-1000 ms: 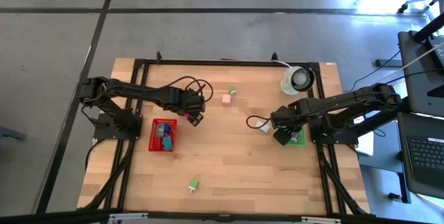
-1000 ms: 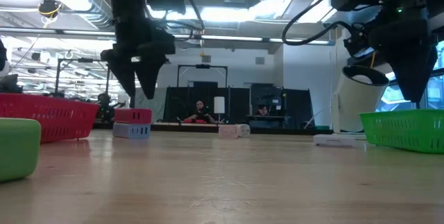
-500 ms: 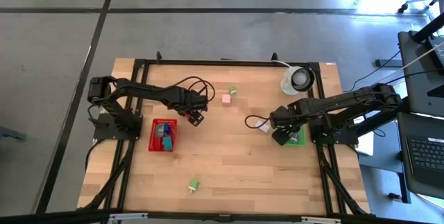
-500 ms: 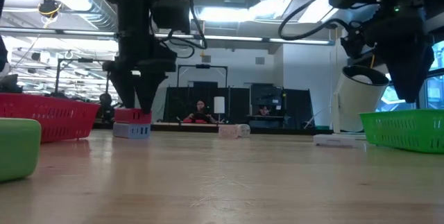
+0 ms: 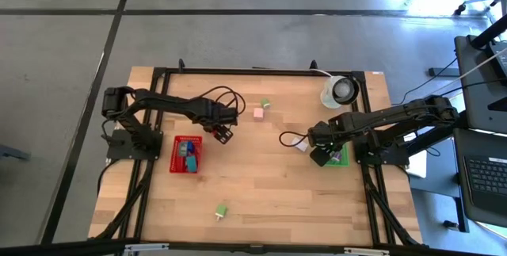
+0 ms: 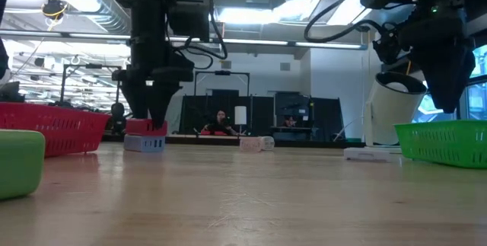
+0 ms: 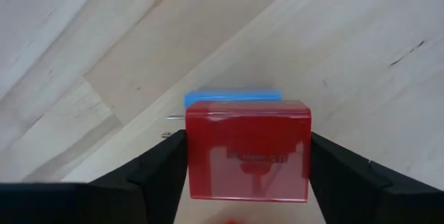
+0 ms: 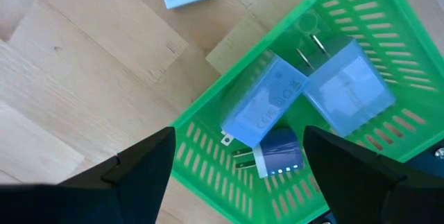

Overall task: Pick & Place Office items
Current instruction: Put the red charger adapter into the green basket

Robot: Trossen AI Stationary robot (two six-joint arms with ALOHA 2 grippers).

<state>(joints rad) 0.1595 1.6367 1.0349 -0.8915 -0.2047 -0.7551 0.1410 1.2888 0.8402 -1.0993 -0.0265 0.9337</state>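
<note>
Glossy red block [image 7: 247, 149] between hand fingers [image 7: 156, 168]

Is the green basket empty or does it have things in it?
Not empty. The green basket holds three plug-like blocks: two lavender ones and a dark purple one, below the open right gripper.

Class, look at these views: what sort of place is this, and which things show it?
Probably a robotics lab or workshop: two robot arms mounted at a wooden table, a bare concrete floor around it, and exposed ceiling ducts over a large open room.
</note>
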